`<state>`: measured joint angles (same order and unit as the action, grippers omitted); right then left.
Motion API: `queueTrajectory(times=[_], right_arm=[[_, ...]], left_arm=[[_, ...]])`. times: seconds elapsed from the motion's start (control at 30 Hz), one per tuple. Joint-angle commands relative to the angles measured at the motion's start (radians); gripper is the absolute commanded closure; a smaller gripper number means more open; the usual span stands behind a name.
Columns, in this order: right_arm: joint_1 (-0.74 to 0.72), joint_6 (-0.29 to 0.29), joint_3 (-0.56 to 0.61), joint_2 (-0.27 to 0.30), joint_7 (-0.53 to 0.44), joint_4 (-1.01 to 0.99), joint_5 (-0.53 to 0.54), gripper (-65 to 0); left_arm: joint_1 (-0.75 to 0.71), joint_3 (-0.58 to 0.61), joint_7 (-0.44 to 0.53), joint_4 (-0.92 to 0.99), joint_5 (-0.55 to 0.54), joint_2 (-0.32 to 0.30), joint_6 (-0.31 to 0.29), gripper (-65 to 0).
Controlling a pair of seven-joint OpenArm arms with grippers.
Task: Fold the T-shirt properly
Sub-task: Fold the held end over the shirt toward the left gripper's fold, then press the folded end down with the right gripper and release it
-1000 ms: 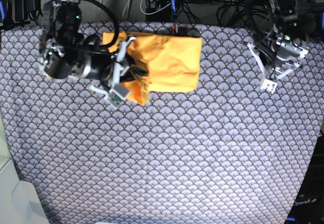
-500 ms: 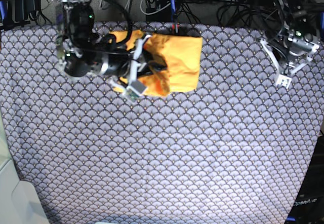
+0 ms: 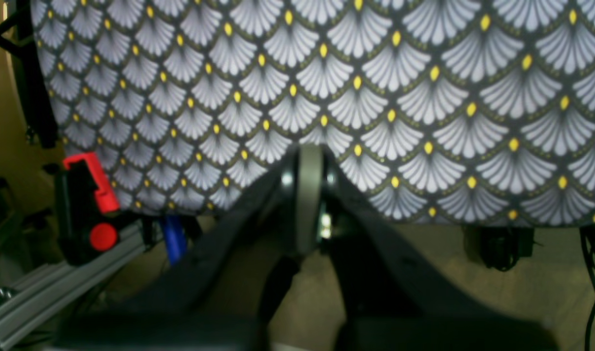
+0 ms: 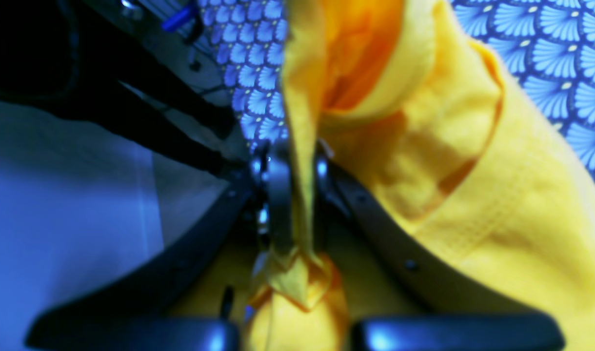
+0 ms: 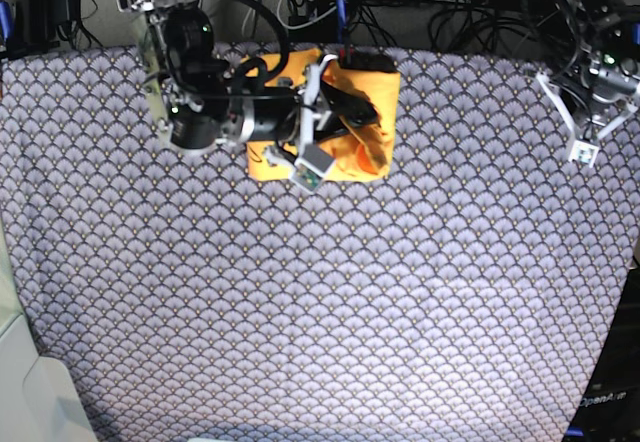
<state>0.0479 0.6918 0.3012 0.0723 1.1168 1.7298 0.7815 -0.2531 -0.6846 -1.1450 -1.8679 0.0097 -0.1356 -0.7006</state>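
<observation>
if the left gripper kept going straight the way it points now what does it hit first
Probably the patterned tablecloth. The left gripper is shut and empty, aimed at the cloth near the table's edge. Nothing else shows in that line in the wrist view, though depth is hard to judge.

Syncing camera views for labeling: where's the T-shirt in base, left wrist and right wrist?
Base: T-shirt at top centre, partly under the right arm.
Left wrist: not in it; only the shut left gripper.
Right wrist: T-shirt fills centre and right, an edge pinched in the right gripper.
Shared landmark: fan-patterned tablecloth.
</observation>
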Motion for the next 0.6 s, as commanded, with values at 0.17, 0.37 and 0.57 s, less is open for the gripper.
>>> queueTrajectory(times=[0.17, 0.37, 0.57], right_arm=[[-0.064, 0.006, -0.004, 0.010, -0.020, -0.081, 0.023, 0.0], [-0.092, 0.006, -0.004, 0.013, -0.056, -0.143, 0.023, 0.0], [-0.135, 0.006, -0.006, 0.008, -0.065, -0.218, 0.023, 0.0]], left_arm=[[-0.018, -0.005, 0.012, -0.019, -0.003, -0.012, 0.002, 0.0], [-0.018, -0.005, 0.012, -0.019, -0.003, -0.012, 0.002, 0.0], [-0.018, -0.005, 0.012, -0.019, -0.003, -0.012, 0.002, 0.0]])
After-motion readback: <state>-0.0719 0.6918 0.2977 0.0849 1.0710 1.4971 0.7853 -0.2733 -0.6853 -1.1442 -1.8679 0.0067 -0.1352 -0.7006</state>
